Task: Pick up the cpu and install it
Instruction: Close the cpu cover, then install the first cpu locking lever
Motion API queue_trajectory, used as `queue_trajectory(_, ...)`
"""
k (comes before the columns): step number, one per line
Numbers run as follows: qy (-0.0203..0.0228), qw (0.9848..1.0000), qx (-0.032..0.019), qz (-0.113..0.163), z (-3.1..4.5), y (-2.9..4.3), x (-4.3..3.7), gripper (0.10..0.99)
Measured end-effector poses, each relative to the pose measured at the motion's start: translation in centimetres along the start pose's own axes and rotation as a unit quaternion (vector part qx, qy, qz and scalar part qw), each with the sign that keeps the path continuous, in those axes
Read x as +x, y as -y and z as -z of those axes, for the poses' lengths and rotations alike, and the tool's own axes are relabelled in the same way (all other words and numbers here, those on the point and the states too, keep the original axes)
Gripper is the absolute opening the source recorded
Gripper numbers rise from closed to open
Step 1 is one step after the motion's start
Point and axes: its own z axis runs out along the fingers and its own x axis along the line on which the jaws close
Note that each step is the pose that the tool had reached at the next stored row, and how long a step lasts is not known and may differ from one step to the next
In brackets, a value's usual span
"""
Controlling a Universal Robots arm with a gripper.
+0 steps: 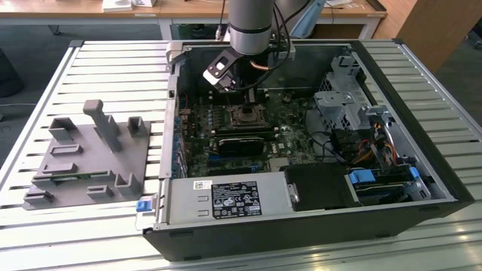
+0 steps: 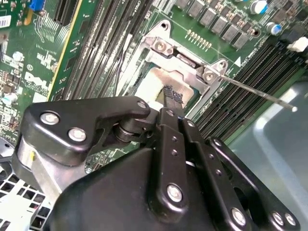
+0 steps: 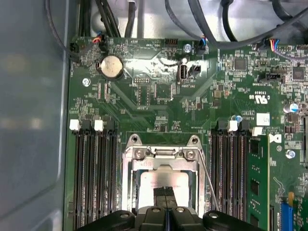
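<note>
The cpu (image 3: 166, 179) is a flat silver square lying inside the motherboard socket (image 3: 161, 153), framed by the socket's metal plate. In the second wrist view the cpu (image 2: 153, 81) shows pale under the fingertips. My gripper (image 3: 164, 193) hangs right over the chip's middle, its two black fingers pressed together with nothing visible between them. Whether the tips touch the chip I cannot tell. In the exterior view the gripper (image 1: 242, 96) hangs inside the open computer case just above the socket (image 1: 245, 116).
A thin metal lever (image 3: 208, 180) runs beside the socket, between it and the memory slots (image 3: 231, 173). The case holds a power supply (image 1: 226, 200), a drive cage (image 1: 342, 101) and cables. A grey fixture plate (image 1: 83, 164) with upright blocks lies on the slatted table at the exterior view's left.
</note>
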Motion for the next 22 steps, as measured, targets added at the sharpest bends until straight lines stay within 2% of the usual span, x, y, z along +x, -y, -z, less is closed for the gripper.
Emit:
queue_trajectory(6,0.0001,1.0000,0.0001,0.000,0.08,-0.04,0.00,0.106)
queue_trajectory(22,0.0000,1.0000,0.0000,0.000,1.35,-0.09,-0.02,0.106)
